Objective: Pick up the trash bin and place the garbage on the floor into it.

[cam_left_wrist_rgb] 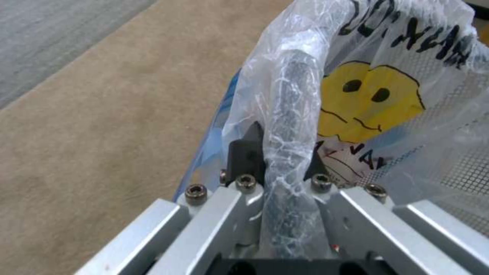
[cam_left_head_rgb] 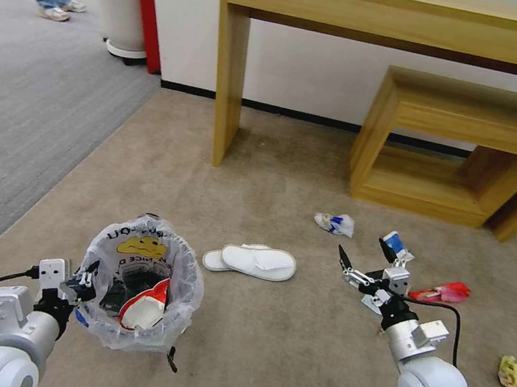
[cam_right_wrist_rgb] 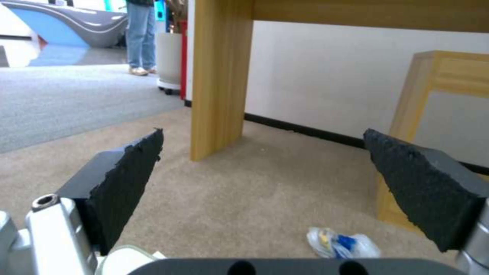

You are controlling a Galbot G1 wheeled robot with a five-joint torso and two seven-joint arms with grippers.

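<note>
- While the head view takes in the whole patch of beige carpet, it puts the trash bin (cam_left_head_rgb: 140,285) at the near left, with its clear bag, yellow smiley and a red-and-white paper cup (cam_left_head_rgb: 143,308) lying inside.
- From close up, the left wrist view shows what the head view cannot: the left gripper (cam_left_wrist_rgb: 282,160) has its jaws clamped narrow over the bin's rim, the crinkled plastic bag (cam_left_wrist_rgb: 305,88) bunched between them, and the black mesh wall showing through the plastic.
- Seen from the head, the left gripper (cam_left_head_rgb: 85,281) sits at the bin's left edge, touching it.
- To the right of the bin, well apart from it, the right gripper (cam_left_head_rgb: 365,260) hangs above the carpet with jaws spread wide and nothing between them.
- Looking along the floor, the right wrist view shows the black pads (cam_right_wrist_rgb: 127,179) far apart and, beyond them, a crumpled clear wrapper with blue print (cam_right_wrist_rgb: 342,243) on the carpet near the low wooden shelf (cam_right_wrist_rgb: 433,114).
- Just right of the bin lie the white slippers (cam_left_head_rgb: 252,261), stacked flat.
- Farther right of the bin are a blue-and-white carton (cam_left_head_rgb: 398,245) just beyond the right gripper, a red wrapper (cam_left_head_rgb: 442,292) and, farthest out, a yellow wrapper (cam_left_head_rgb: 510,374).
- Behind the bin, against the wall, stands a wooden table (cam_left_head_rgb: 396,18).
</note>
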